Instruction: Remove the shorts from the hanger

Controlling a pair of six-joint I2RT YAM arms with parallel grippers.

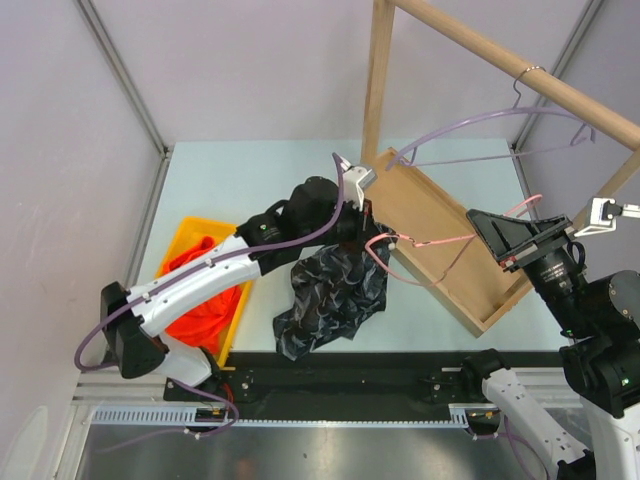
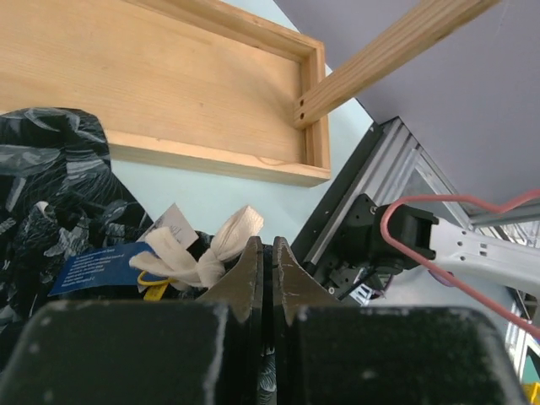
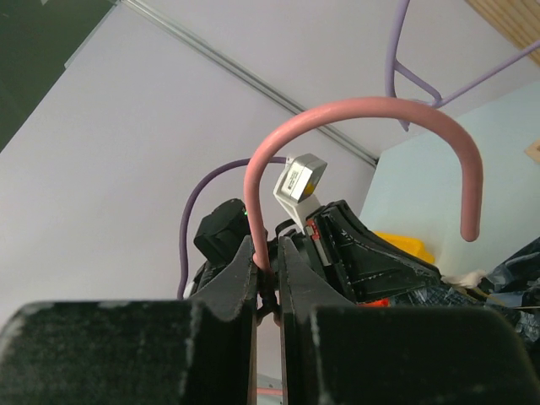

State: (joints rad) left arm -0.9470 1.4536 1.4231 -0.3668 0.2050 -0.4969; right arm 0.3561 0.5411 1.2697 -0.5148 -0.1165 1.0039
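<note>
The dark navy patterned shorts (image 1: 328, 292) droop from my left gripper (image 1: 352, 228) onto the table. The left wrist view shows their fabric (image 2: 59, 194), white drawstring (image 2: 211, 249) and blue tag beside my shut left gripper (image 2: 268, 253), with dark cloth pinched between the jaws. My right gripper (image 1: 482, 226) is shut on the neck of a pink wire hanger (image 1: 430, 241), whose left end reaches the shorts' top edge. In the right wrist view the hanger's hook (image 3: 371, 114) curves above my right gripper (image 3: 268, 268). The orange shorts (image 1: 200, 290) lie in a yellow bin (image 1: 188, 232).
A wooden rack stands at the right, with a tray-like base (image 1: 440, 215), an upright post (image 1: 378, 75) and a slanted top rail (image 1: 520, 70). A purple wire hanger (image 1: 500, 125) hangs from the rail. Grey walls enclose the table.
</note>
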